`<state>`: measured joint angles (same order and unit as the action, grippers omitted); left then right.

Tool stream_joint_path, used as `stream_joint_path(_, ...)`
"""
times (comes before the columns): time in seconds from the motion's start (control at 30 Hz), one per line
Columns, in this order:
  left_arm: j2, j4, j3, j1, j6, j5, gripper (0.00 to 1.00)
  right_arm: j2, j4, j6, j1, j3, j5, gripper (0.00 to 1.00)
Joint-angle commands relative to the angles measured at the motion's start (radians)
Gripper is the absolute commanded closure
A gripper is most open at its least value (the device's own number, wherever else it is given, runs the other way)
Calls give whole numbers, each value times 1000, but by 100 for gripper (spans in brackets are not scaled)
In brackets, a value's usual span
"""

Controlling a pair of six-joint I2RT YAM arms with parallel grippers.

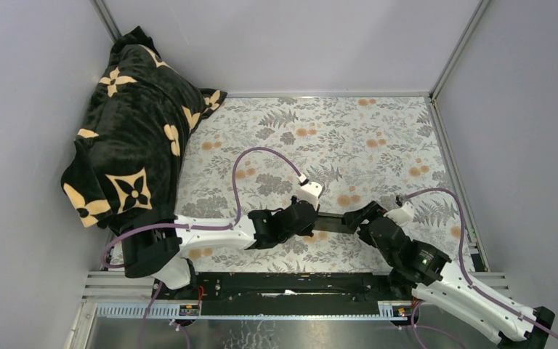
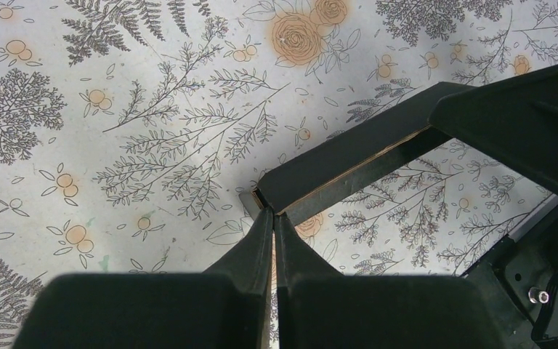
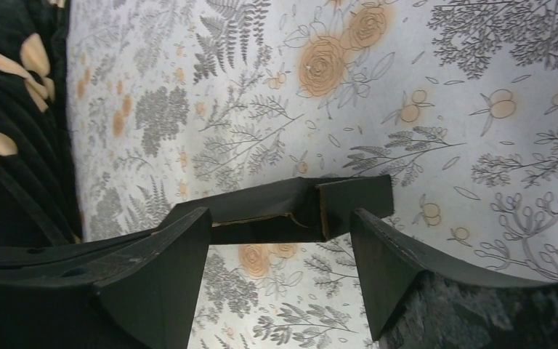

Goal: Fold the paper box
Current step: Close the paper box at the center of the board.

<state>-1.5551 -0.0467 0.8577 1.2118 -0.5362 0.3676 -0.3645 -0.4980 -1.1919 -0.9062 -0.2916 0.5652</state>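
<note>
Left wrist view gives us the clearest grip. The left gripper [image 2: 272, 212] is pinched tight on the near corner of the paper box [image 2: 338, 166], a matte black piece of thin creased card with a brown raw edge showing along one fold. From above, we see the box spanning the gap between the two arms, over the near middle of the pale floral-print tablecloth [image 1: 378, 138]. In both wrist views the pattern shows beneath the card, so we judge it held clear of the cloth rather than lying flat. The right gripper [image 3: 280, 218] stands wide, one finger [image 3: 163, 251] to each side of the box's other end. It is not closed on the card and holds nothing. The black plush blanket [image 1: 134, 138] with cream flower motifs is heaped well apart at the far left.

We expect the card to be very light and only moderately stiff. It should hinge readily at its creases but bow or crumple if squeezed across an open panel. The matte surface should give fair friction. We would take hold at a folded edge or corner, where the layers double up, as the left gripper does. The right should close gently on the end wall near the visible seam, so the form squares up rather than flattens.
</note>
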Motion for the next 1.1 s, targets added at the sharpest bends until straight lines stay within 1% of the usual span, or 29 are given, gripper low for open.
stream_joint_path(0.0, -40, 103, -7, 18, -15, -16, 96, 19, 67, -52, -3, -5, 47, 23)
stream_joint_path(0.13, -40, 103, -6, 18, -16, -15, 96, 4, 78, -61, -3, -7, 45, 23)
stream_joint_path(0.3, -39, 107, -5, 20, -16, -13, 96, -85, 38, -104, -4, -24, 39, 22)
stream_joint_path(0.4, -39, 108, -6, 20, -16, -13, 96, -127, 49, -114, -3, -22, 30, 22)
stream_joint_path(0.67, -41, 113, 3, 20, -10, -8, 96, -142, 67, -128, -3, -6, 38, 24)
stream_joint_path(0.8, -48, 115, 10, 20, -8, -8, 96, -125, 54, -142, -3, 8, 56, 30)
stream_joint_path(0.9, -50, 118, 11, 20, -7, -9, 96, -106, 62, -147, -3, 26, 63, 44)
stream_joint_path(0.93, -52, 118, 14, 20, -6, -7, 96, -105, 66, -148, -2, 32, 63, 46)
stream_joint_path(1.07, -56, 120, 18, 22, -6, -10, 96, -126, 79, -153, -3, 40, 63, 47)
